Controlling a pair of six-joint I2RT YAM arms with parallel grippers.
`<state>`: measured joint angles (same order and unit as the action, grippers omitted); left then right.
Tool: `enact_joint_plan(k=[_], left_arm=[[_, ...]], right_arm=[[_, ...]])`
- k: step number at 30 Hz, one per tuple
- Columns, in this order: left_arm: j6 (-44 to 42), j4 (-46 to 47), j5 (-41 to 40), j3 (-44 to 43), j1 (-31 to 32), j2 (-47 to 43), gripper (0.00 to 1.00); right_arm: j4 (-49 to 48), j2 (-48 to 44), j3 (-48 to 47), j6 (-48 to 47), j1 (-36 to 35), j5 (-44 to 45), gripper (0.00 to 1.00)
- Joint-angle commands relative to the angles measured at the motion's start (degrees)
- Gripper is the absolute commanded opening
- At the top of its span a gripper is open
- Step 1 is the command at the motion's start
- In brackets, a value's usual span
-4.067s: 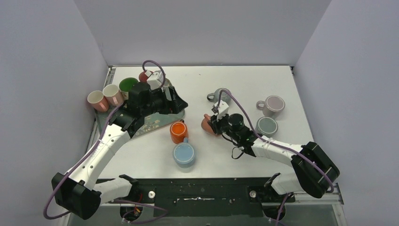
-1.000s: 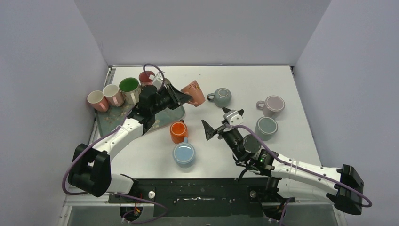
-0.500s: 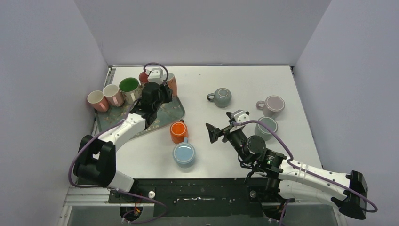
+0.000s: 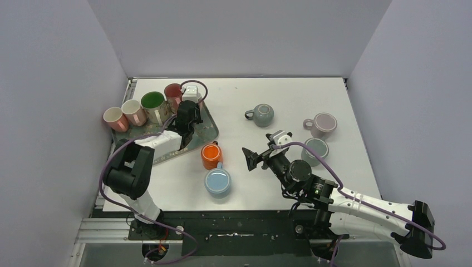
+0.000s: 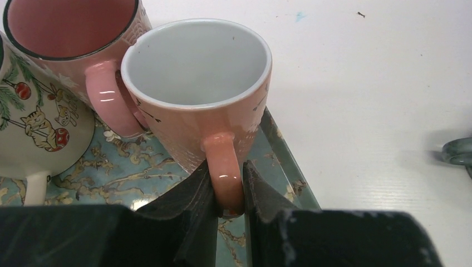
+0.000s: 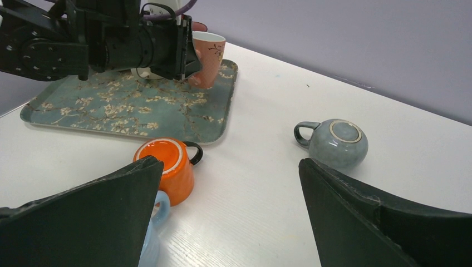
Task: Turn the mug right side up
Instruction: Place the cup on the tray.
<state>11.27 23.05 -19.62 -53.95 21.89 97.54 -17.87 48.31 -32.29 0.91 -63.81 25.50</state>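
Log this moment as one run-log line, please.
left gripper: shut on handle of upright salmon-pink ceramic mug, on teal floral tray | right gripper: open, empty

Bright, even overhead light, soft shadows, sharp focus throughout.

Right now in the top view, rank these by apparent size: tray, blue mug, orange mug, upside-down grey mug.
1. tray, clearly the largest, though partly hidden under the left arm
2. blue mug
3. orange mug and upside-down grey mug: they look too alike to rank
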Motion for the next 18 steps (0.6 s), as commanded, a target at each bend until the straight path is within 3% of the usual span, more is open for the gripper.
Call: enact_joint_plan(k=[1, 15, 18], left_arm=[[-1.4, 13.7, -1.9, -1.9, -0.4, 1.6, 0.00], [-2.5, 15.3, -0.8, -4.1, -1.7, 9.5, 0.00], [-2.7, 15.0, -1.0, -4.9, -1.8, 10.8, 0.12]], right_arm=[[-1.2, -0.3, -0.3, -0.5, 0.2, 0.7, 1.00], [-1.6, 2.2, -0.7, -0.5, 0.5, 0.1, 1.00], [-1.8, 2.5, -0.8, -0.5, 0.5, 0.2, 1.00]])
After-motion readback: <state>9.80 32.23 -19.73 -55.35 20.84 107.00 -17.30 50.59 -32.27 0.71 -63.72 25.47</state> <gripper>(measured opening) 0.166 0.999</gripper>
